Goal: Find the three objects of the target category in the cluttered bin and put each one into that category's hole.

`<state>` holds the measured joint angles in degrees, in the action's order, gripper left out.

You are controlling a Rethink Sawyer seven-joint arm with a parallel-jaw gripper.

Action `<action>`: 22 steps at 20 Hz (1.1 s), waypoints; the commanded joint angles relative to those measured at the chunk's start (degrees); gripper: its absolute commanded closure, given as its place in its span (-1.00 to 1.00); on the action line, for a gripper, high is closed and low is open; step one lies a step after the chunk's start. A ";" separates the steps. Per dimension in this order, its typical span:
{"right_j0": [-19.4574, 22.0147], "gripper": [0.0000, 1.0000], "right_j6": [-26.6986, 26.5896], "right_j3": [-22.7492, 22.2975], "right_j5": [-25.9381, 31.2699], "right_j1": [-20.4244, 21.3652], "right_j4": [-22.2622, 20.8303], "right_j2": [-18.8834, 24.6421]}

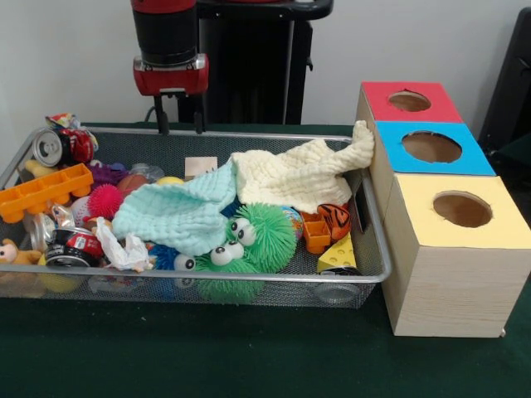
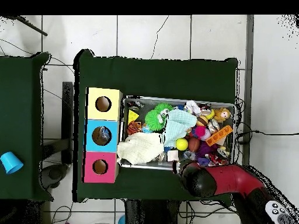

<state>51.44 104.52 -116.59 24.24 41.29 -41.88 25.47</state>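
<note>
Nearest the camera, the front wall of the wire mesh bin (image 1: 249, 286) runs across the green table (image 1: 207, 356), and just behind it sits a green fuzzy toy with googly eyes (image 1: 249, 245). Which category is wanted cannot be told from the pictures, so likely candidates are only a guess: the soft goods, namely the mint cloth (image 1: 178, 211) and the cream cloth (image 1: 303, 174), lie draped over the middle of the heap, the cream one trailing over the bin's rim to touch the box with three holes (image 1: 440, 207). Both look light and limp; a pinch on a raised fold should lift them, though they may drag neighbours along. The crushed cans (image 1: 62, 148) at the bin's end farthest from the box look light, slick and dented, better taken across the body. The orange block (image 1: 41, 191) looks rigid and easy to pinch. Printing on the cans is too small to read. The gripper (image 1: 178, 124) hangs above the bin's far rim, its two fingers fully apart and holding nothing.
</note>
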 commanded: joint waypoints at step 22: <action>5.11 -1.00 -4.36 6.99 1.18 -3.28 -3.11 2.45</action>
<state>58.17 104.52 -115.62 24.24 41.23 -41.86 26.23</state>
